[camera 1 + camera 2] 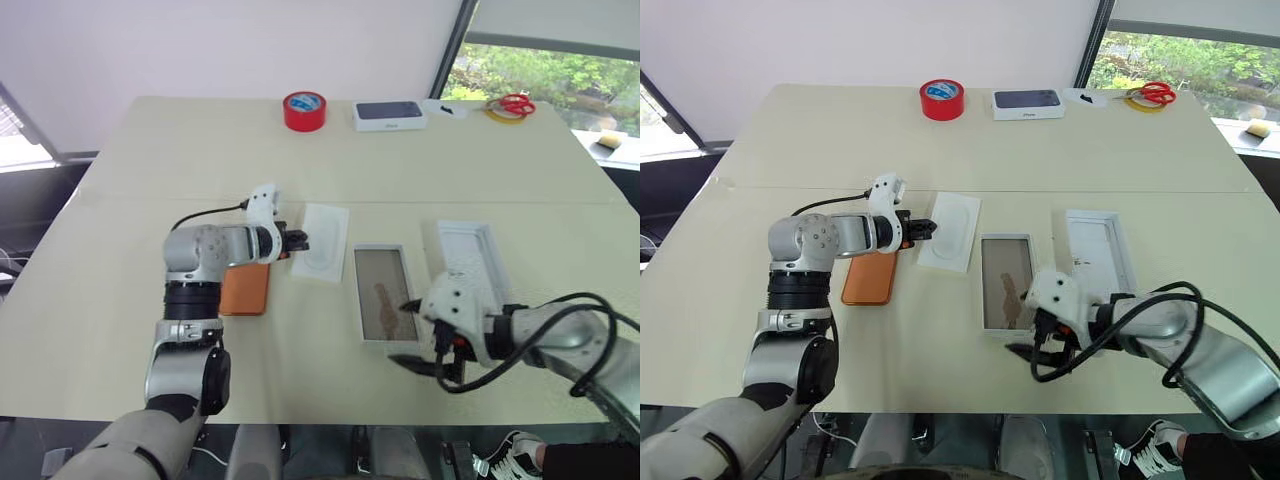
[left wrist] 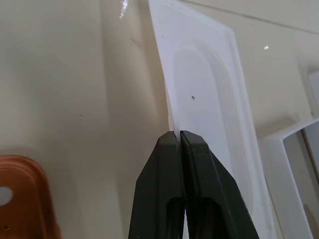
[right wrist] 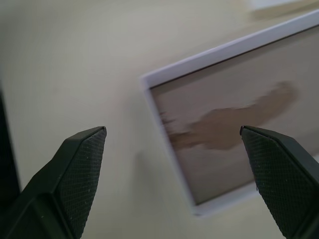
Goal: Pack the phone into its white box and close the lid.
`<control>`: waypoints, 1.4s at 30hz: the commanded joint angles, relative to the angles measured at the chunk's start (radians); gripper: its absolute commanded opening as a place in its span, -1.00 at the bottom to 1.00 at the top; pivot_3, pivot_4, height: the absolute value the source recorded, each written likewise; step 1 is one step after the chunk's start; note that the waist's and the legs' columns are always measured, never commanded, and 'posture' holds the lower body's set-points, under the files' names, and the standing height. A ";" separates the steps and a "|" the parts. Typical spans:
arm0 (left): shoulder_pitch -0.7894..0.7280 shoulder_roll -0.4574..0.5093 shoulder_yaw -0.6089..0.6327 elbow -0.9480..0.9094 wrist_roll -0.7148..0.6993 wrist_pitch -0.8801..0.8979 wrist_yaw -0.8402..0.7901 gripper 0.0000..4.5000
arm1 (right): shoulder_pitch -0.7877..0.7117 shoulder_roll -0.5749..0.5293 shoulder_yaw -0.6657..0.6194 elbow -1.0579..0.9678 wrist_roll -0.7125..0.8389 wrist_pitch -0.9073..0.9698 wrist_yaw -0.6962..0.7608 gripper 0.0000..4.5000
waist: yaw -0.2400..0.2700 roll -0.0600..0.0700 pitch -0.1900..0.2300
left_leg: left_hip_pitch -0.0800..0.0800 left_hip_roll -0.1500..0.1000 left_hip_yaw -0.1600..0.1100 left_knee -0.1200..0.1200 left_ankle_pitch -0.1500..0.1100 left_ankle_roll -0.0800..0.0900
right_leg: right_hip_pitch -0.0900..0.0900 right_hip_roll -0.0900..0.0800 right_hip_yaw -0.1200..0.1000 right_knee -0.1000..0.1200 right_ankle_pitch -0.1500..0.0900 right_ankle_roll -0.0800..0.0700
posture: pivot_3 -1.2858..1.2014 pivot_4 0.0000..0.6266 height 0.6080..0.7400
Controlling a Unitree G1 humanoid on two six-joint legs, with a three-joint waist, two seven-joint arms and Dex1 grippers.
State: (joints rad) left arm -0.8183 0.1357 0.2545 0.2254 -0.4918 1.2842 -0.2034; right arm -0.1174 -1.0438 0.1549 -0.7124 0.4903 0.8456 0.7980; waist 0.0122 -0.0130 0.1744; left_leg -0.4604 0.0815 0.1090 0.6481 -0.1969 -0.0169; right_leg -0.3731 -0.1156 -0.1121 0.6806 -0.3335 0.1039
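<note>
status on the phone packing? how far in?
Early. Done: nothing packed; the shallow white box with the tan floor and the white lid lie open side by side. In hand: the left gripper is shut on the edge of the flat white insert with a rounded recess; the right gripper is open beside the box. Left: box the copper-orange phone, then close the lid.

This looks like an office or a work room, maybe a test room. A big plain table [image 1: 330, 160] fills the middle of the frame. At the upper right there is a large window [image 1: 545, 60] with green trees outside. Near the top of the frame lie a roll of red tape [image 1: 304, 110] and red scissors [image 1: 516, 103]. The wall [image 1: 230, 45] behind is bare and white.
</note>
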 commanded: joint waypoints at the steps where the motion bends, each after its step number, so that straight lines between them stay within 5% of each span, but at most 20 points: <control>1: -0.014 -0.008 0.079 -0.044 -0.044 0.022 0.016 -0.99 | -0.046 -0.006 0.069 0.036 -0.068 -0.012 0.021 0.89 | 0.000 0.000 0.000 | 0.000 0.000 0.000 0.000 0.000 0.000 | 0.000 0.000 0.000 0.000 0.000 0.000 | 0.03 -0.52 0.85; 3: -0.015 -0.008 0.117 -0.058 -0.065 0.035 0.020 -1.00 | -0.069 -0.004 0.122 0.068 -0.119 -0.035 0.034 0.61 | 0.000 0.000 0.000 | 0.000 0.000 0.000 0.000 0.001 -0.002 | 0.000 0.000 0.000 0.000 0.000 0.000 | 0.03 -0.52 0.85; 10: -0.005 -0.014 0.182 -0.097 -0.096 0.072 0.042 -1.00 | -0.121 0.030 0.194 0.107 -0.213 -0.118 0.077 -0.99 | 0.000 0.000 0.000 | 0.000 0.000 0.000 0.000 0.003 -0.004 | 0.000 0.000 0.000 0.000 0.000 0.000 | 0.03 -0.52 0.85; 24: -0.067 0.021 0.435 -0.145 -0.215 0.147 0.125 -1.00 | -0.352 0.248 0.346 0.311 -0.413 -0.262 0.129 -0.99 | -0.006 -0.002 0.000 | 0.000 0.001 0.000 0.000 0.004 -0.006 | 0.000 0.001 0.000 0.001 0.000 0.000 | 0.03 -0.52 0.85; 27: -0.056 0.004 0.422 -0.194 -0.231 0.193 0.132 -1.00 | -0.385 0.284 0.318 0.350 -0.407 -0.262 0.141 -0.58 | 0.000 -0.003 0.000 | 0.000 0.001 0.000 0.000 0.004 -0.006 | 0.000 0.001 0.000 0.001 0.000 0.000 | 0.03 -0.52 0.85; 33: -0.035 -0.093 0.396 -0.290 -0.237 0.266 0.157 -1.00 | -0.349 0.252 0.152 0.327 -0.375 -0.275 0.121 0.77 | 0.003 -0.003 0.001 | 0.000 0.000 0.001 0.000 0.004 -0.006 | 0.001 0.000 0.000 0.000 0.000 0.000 | 0.03 -0.52 0.85; 42: 0.086 -0.233 0.263 -0.436 -0.187 0.330 0.199 -1.00 | -0.201 0.216 -0.215 0.263 -0.200 -0.172 0.097 0.77 | -0.002 -0.004 0.001 | 0.000 0.000 0.001 0.000 0.004 -0.006 | 0.000 0.000 0.000 0.000 0.000 0.000 | 0.03 -0.52 0.85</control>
State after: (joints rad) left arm -0.7355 -0.1008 0.5475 -0.1610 -0.6843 1.6057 -0.0092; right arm -0.3260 -0.8259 -0.0009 -0.4080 0.2529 0.6654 0.9032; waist 0.0102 -0.0166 0.1754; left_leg -0.4600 0.0814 0.1097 0.6479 -0.1932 -0.0231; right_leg -0.3727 -0.1157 -0.1122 0.6811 -0.3334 0.1038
